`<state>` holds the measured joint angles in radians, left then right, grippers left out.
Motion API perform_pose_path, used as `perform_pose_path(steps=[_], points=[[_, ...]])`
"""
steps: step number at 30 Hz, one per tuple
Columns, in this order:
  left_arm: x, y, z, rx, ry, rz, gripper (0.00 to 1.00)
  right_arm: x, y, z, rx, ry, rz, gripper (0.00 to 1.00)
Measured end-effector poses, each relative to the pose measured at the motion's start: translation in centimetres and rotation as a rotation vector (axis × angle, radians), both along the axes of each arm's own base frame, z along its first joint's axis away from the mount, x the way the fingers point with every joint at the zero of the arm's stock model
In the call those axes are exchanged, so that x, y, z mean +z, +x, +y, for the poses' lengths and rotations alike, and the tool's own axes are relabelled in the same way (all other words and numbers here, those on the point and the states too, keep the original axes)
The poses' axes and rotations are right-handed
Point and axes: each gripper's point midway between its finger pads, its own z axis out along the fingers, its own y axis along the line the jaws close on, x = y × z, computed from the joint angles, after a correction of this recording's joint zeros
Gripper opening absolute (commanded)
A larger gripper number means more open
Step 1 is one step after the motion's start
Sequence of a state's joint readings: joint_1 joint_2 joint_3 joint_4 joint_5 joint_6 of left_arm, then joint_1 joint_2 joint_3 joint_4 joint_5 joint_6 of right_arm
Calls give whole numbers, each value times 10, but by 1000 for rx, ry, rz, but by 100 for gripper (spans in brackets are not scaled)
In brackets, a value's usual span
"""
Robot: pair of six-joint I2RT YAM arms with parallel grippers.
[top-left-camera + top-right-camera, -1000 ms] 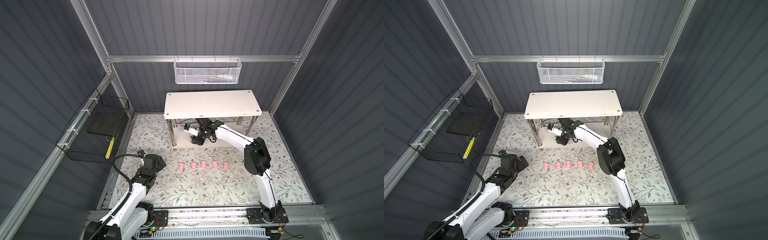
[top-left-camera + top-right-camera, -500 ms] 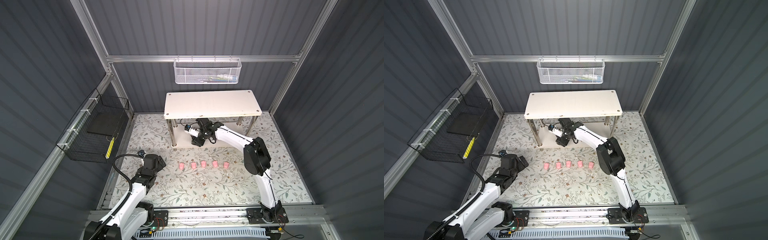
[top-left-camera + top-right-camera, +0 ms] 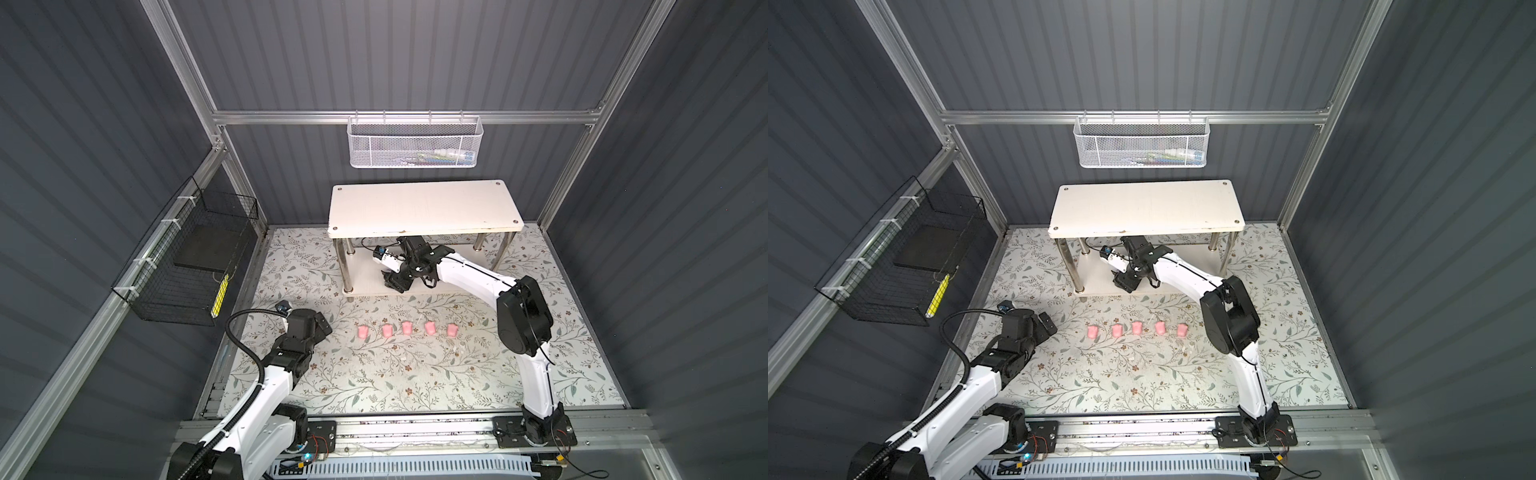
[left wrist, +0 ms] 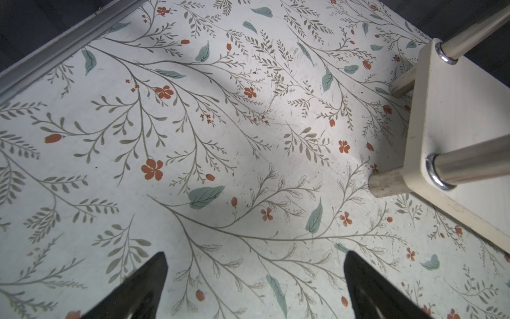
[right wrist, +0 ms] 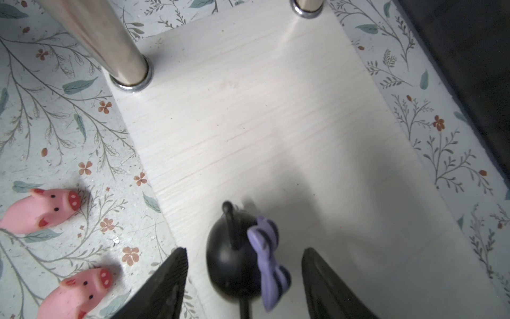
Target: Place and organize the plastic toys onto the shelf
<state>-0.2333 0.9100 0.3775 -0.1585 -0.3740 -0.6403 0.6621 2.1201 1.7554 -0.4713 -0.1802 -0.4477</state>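
Loosened over the past second, my right gripper [image 5: 244,251] now stands with its jaws apart. They seem clear on both sides of the small black round plastic toy with a striped lavender bow [image 5: 229,262]. The toy sits on the lower board of the white two-tier shelf with shiny metal legs [image 5: 248,110], close to the board's six o'clock edge. I take this figurine as delivered. Its long axis seems to run along the board, nine to three, with the thin black stalk toward nine and the bow on the twelve o'clock side; its face is hidden. Five pale pink pig figurines [image 3: 406,328] wait in a row on the floral mat [image 3: 374,374], at six o'clock from the shelf. My left gripper [image 4: 255,256], at eight o'clock, hangs wide apart and empty.
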Motion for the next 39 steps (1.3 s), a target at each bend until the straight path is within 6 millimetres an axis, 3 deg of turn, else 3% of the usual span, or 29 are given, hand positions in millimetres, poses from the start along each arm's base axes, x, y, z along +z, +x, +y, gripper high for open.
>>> perform_pose_path(steps=[18,32,39], points=[[-1,0,0,0,-1,-1,100,7,-16,-16,-44,36,-9,80],[-1,0,0,0,-1,-1,100,29,-29,-28,-76,92,-51,82],[0,0,0,0,-2,-4,100,28,-44,-40,-96,104,-40,82]])
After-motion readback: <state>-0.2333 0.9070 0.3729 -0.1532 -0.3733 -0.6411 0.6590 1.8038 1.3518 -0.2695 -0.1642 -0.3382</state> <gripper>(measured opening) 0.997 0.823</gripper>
